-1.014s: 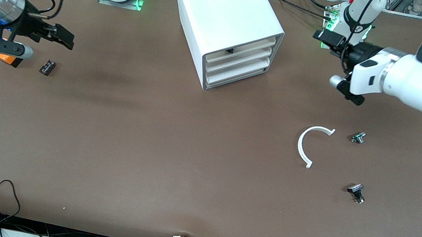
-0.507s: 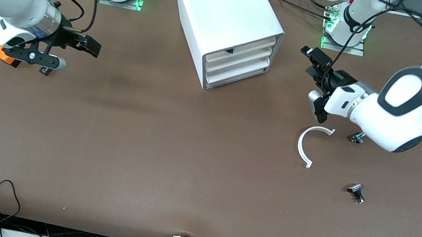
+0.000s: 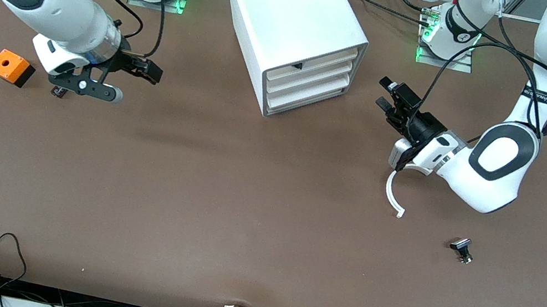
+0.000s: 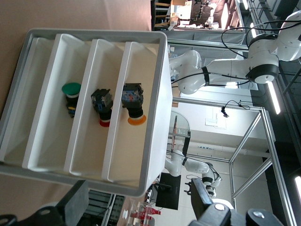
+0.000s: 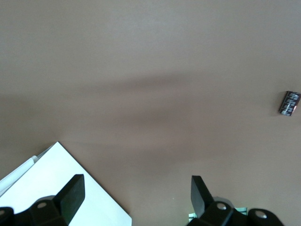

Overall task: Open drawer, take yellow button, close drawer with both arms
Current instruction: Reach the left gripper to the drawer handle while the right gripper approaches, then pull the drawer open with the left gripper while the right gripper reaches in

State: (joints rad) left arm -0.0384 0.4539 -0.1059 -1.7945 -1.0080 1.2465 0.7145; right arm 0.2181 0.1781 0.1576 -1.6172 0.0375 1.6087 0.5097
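Observation:
The white cabinet (image 3: 293,10) stands at the middle of the table near the arms' bases. Its uppermost drawer (image 3: 318,59), with a dark notch, is open at the front. In the left wrist view the button (image 4: 134,106), orange cap on a dark body, shows inside that drawer (image 4: 141,94). My left gripper (image 3: 385,93) is open and empty, in front of the cabinet's drawers and a short way from them; it also shows in the left wrist view (image 4: 138,202). My right gripper (image 3: 152,73) is open and empty, beside the cabinet toward the right arm's end; it also shows in the right wrist view (image 5: 136,193).
An orange box with a hole (image 3: 11,66) and a small black part (image 3: 58,92) lie under and beside the right arm. A white curved strip (image 3: 394,189) lies under the left wrist. A black-and-silver part (image 3: 462,250) lies nearer the camera. Green (image 4: 71,89) and red (image 4: 102,106) buttons sit in the lower drawers.
Both arms have swung in toward the cabinet. The right gripper left the orange box. The left gripper came down and now faces the drawer fronts, covering one small part.

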